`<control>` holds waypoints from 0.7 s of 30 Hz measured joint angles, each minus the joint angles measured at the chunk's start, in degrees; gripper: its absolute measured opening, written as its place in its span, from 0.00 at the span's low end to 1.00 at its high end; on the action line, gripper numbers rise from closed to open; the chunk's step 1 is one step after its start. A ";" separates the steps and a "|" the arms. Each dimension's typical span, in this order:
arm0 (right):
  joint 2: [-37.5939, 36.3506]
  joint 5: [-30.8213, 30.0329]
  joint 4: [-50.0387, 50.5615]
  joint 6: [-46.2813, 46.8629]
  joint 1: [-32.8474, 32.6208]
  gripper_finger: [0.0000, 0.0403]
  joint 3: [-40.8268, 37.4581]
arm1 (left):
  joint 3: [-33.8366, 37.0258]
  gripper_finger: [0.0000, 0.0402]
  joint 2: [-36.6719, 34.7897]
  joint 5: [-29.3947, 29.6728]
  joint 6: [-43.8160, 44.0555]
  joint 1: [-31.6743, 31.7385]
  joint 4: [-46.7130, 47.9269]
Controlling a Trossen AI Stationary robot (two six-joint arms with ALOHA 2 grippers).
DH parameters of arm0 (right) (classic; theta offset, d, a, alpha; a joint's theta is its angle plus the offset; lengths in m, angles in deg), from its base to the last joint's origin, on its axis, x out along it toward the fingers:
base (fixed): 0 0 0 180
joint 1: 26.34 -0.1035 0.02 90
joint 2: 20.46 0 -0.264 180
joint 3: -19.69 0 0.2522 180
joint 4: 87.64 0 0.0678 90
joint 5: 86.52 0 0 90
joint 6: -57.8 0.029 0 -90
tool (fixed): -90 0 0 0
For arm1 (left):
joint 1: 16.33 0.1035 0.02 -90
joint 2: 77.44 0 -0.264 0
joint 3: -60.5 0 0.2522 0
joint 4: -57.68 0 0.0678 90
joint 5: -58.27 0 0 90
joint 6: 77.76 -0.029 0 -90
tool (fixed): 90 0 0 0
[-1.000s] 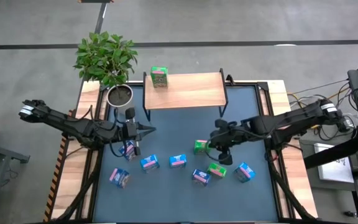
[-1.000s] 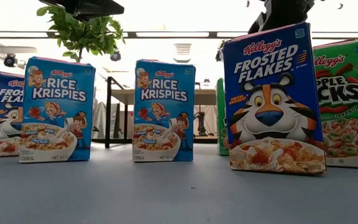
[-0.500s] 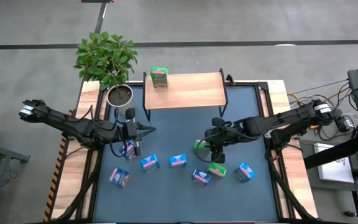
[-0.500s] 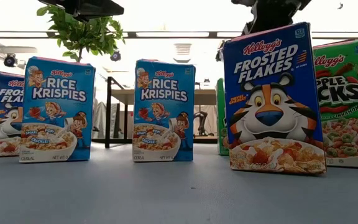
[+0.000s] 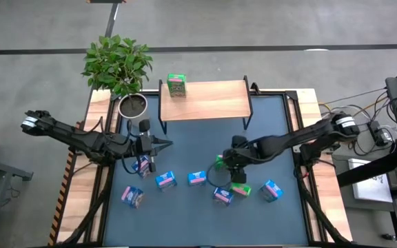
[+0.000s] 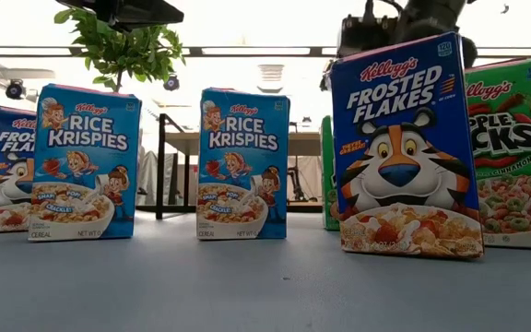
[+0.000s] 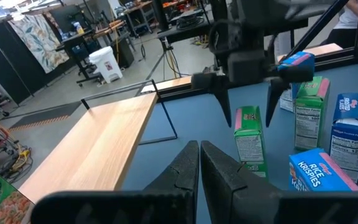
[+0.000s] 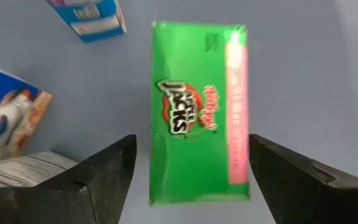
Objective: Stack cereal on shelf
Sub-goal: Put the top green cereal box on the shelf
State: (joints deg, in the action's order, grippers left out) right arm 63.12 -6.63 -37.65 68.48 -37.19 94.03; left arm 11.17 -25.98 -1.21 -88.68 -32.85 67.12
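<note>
I have the right gripper spread wide above the small green cardboard cereal box standing mid-table, near the light-wood shelf, while the left gripper waits closed at the left.

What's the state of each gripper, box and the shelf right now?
right gripper: open, above and astride green Apple Jacks box, no contact seen.
left gripper: shut, empty.
green Apple Jacks box: upright on table.
shelf: one green box upright at its left end.
</note>
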 joint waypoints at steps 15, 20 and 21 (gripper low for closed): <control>-0.45 0.02 0.09 -0.80 0.13 0.38 -0.02 | 0.00 0.00 0.00 0.05 1.12 0.00 0.09; -3.46 0.26 1.34 -0.84 1.10 0.36 1.45 | 0.00 0.00 0.00 0.05 0.98 0.00 -0.05; -4.06 0.43 2.11 -0.88 1.60 0.36 2.43 | 0.00 0.00 0.00 0.07 0.98 0.00 -0.09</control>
State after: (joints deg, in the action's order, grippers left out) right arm 59.06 -6.20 -35.54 67.60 -35.59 96.46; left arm 11.17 -25.98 -1.14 -87.70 -32.85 67.03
